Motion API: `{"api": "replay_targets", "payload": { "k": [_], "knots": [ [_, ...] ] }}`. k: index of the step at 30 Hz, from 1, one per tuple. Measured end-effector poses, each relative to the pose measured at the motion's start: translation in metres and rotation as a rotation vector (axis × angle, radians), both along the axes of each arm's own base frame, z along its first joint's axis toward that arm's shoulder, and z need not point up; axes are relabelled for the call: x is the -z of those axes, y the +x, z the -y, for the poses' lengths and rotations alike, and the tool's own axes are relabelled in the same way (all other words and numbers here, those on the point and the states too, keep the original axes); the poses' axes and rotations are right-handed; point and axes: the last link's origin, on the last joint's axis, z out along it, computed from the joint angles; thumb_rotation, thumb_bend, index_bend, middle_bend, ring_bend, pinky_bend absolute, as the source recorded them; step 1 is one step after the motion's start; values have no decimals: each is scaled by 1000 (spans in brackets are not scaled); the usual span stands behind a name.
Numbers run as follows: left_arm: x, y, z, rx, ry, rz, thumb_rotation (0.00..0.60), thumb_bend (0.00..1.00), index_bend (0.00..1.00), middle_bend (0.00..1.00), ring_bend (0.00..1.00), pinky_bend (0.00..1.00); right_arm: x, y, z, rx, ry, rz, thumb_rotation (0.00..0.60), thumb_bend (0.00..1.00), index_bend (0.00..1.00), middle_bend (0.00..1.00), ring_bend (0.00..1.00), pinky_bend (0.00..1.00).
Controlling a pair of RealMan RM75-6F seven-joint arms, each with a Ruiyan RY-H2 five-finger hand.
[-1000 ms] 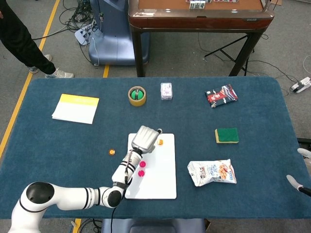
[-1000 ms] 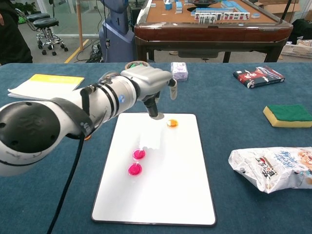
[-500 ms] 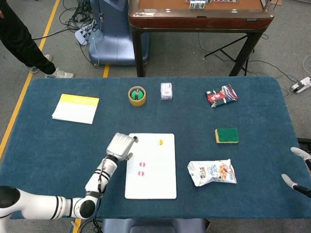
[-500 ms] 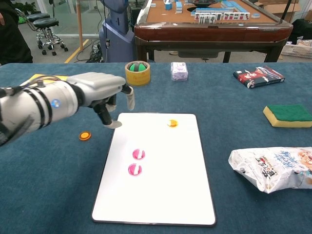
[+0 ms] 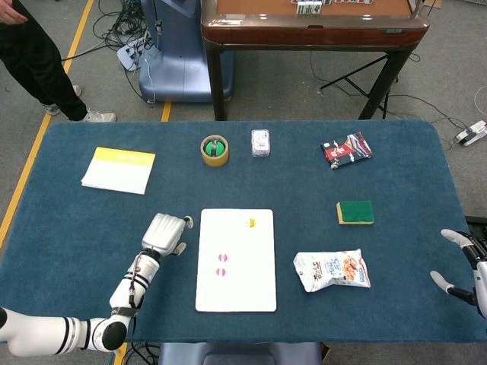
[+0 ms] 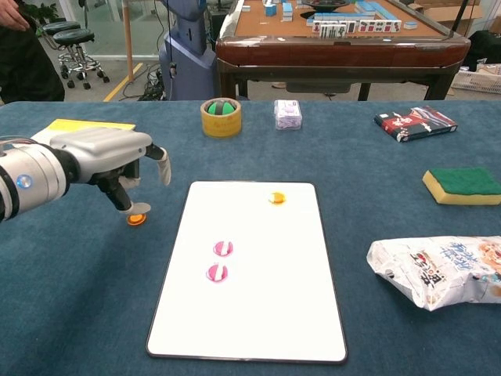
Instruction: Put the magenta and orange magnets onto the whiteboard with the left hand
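Orange magnet (image 6: 136, 218) on cloth under left hand (image 6: 109, 156) fingers (image 6: 125, 200), curled downward, not clamped.

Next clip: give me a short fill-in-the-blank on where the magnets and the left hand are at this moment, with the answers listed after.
1. The number of magenta magnets lying on the whiteboard is ____.
2. One orange magnet sits near the whiteboard's far edge; the other orange magnet lies on the blue ____.
3. The left hand is over the orange magnet that lies to the ____ of the whiteboard.
4. Between the snack bag and the red packet lies a green ____.

Missing words: two; tablecloth; left; sponge
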Motion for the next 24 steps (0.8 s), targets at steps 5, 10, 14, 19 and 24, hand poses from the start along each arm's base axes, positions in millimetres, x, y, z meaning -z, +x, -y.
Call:
{"api": "replay_targets", "payload": {
  "k": [5,10,14,19,24],
  "knots": [
    [6,-13,-2,-28,-7,-11,600,309,460,1000,1000,1000,-1,-1,0,3,-5,3,600,56,262,318,305,423],
    [12,-23,-3,-50,-16,-12,600,309,463,1000,1000,1000,0,-1,1,3,1,0,600,56,262,318,305,423],
    [13,-29,-4,-65,-13,-14,600,309,463,1000,1000,1000,1,0,1,4,2,-2,600,56,262,317,305,423],
    [15,-35,-6,-80,-10,-19,600,309,464,1000,1000,1000,1,0,1,5,4,-3,600,57,262,318,305,423],
    [17,-40,-8,-102,-12,-17,600,309,469,1000,1000,1000,1,0,2,6,5,-3,600,57,262,318,305,423]
  ]
}}
